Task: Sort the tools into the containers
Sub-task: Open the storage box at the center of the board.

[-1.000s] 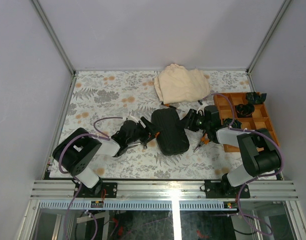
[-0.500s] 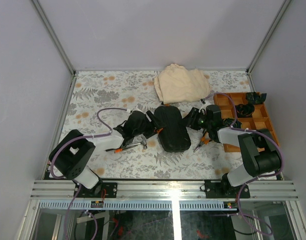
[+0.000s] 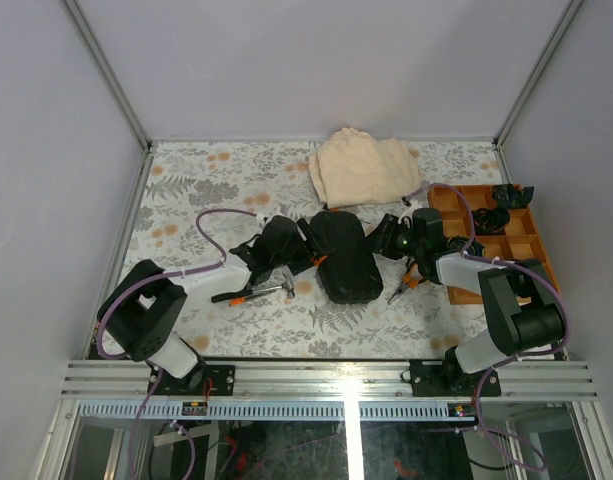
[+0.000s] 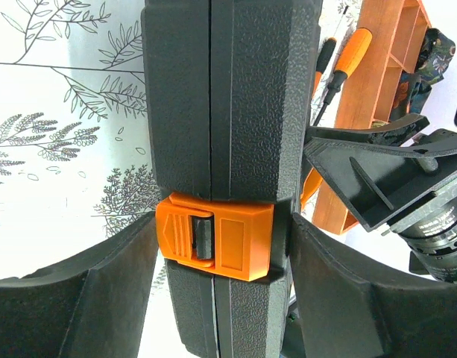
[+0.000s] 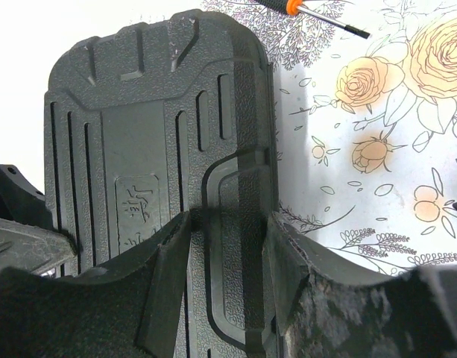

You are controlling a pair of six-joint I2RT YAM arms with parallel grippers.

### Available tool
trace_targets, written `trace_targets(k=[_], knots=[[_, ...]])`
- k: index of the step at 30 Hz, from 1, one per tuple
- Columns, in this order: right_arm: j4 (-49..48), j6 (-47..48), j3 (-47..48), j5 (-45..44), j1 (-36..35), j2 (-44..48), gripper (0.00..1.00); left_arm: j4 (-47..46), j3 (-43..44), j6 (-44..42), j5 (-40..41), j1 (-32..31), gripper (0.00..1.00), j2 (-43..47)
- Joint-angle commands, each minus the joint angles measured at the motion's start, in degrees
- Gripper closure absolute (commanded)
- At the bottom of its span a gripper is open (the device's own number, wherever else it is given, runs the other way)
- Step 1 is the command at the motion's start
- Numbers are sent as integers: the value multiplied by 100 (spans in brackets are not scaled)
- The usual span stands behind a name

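- Left gripper (image 4: pixel 222 227): jaws clamped on the closed tool case (image 4: pixel 228 104), with its orange latch (image 4: pixel 217 242) between them.
- Right gripper (image 5: pixel 224 231): jaws pinch the case's opposite edge.

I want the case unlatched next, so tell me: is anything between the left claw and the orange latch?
Nothing visible does. The orange latch sits right between the fingers of the left claw, which press both sides of the closed tool case; no tool lies in between.

Black-and-white arms (image 3: pixel 208 288), purple cables (image 3: pixel 226 212)
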State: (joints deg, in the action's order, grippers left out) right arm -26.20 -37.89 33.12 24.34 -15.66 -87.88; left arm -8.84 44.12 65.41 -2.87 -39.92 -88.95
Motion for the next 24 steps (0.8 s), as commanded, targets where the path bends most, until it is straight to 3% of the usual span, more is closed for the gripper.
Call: trace_targets(k=[1, 24], knots=[[1310, 528, -159, -524, -112, -204, 50, 824, 62, -438, 157, -99, 41, 79], [1504, 604, -171, -691, -120, -55, 50, 936, -310, -414, 301, -112, 41, 355]])
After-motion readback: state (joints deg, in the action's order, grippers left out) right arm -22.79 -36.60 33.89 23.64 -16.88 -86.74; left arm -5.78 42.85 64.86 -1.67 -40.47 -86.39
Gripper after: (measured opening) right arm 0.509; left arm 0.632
